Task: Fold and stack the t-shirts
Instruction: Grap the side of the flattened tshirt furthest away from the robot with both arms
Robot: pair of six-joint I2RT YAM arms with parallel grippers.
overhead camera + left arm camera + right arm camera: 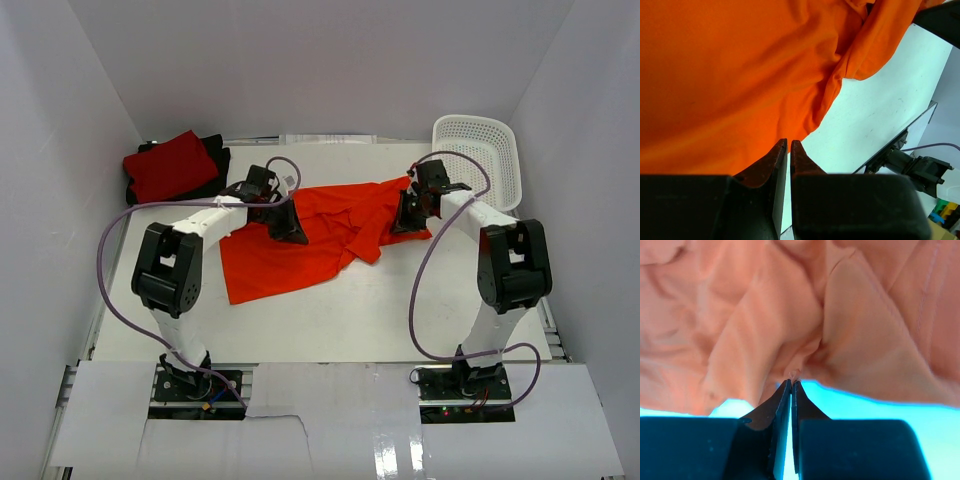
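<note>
Overhead camera looks down from behind; wrist views (very close) share orange t-shirt [300, 262].

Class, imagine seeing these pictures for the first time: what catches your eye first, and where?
The orange t-shirt sprawls crumpled across the middle of the table, the left gripper empty above it and the right gripper closed on its right end. Far left, a folded crimson t-shirt lies on a black t-shirt; a white basket sits far right.

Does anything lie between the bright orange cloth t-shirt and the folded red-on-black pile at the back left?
Only the left arm reaches across the white table there; nothing else blocks the orange t-shirt.
</note>
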